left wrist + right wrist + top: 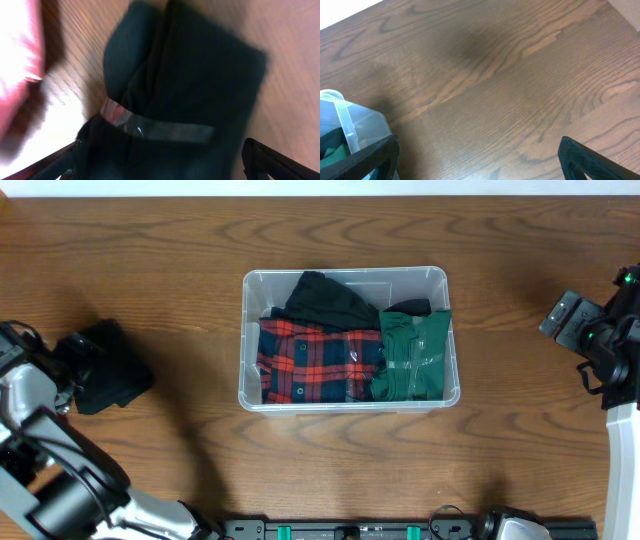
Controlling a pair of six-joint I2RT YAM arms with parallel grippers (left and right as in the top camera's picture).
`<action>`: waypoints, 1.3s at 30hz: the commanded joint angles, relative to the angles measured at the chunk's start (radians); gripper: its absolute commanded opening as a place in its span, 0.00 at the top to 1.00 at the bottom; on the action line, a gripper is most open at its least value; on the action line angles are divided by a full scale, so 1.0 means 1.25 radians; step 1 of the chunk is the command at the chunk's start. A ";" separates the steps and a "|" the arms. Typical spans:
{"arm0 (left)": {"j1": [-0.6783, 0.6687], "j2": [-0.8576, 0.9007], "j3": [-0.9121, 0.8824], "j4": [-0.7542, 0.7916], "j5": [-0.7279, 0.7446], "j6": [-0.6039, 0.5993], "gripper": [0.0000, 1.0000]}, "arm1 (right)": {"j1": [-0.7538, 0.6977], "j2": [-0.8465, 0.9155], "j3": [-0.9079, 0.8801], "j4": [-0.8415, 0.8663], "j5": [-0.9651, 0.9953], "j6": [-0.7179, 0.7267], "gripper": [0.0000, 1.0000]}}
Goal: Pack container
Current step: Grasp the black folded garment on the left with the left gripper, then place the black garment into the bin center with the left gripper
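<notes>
Container (342, 275) stands in the middle of the table (180, 250), with black (322, 300), red plaid (310, 360) and green (415, 355) garments inside. Left gripper (160, 150), at the left, has jaws spread around a dark cloth (190, 75). Right gripper (480, 152), at the right, has jaws spread and empty.

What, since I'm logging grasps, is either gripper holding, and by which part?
Nothing is gripped. The left gripper is open, fingers astride the dark garment; the right gripper is open over bare table.
</notes>
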 commanded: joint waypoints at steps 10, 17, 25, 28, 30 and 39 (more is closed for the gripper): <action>0.000 0.078 -0.002 0.006 0.091 0.014 0.61 | -0.002 0.001 -0.001 -0.002 -0.006 -0.016 0.01; -0.004 0.055 -0.002 0.005 0.271 0.013 0.94 | -0.002 0.001 -0.001 -0.002 -0.006 -0.016 0.01; -0.105 -0.143 -0.001 -0.003 0.386 0.013 0.95 | -0.002 0.001 -0.001 -0.002 -0.006 -0.016 0.01; -0.194 -0.255 -0.001 -0.003 0.388 0.014 0.94 | -0.002 0.001 -0.001 -0.002 -0.006 -0.016 0.01; -0.268 -0.320 -0.001 -0.006 0.388 0.013 0.94 | -0.002 0.001 -0.001 -0.002 -0.006 -0.016 0.01; -0.726 -0.407 -0.006 -0.104 0.198 -0.019 0.94 | -0.002 0.001 -0.001 -0.008 -0.006 -0.016 0.01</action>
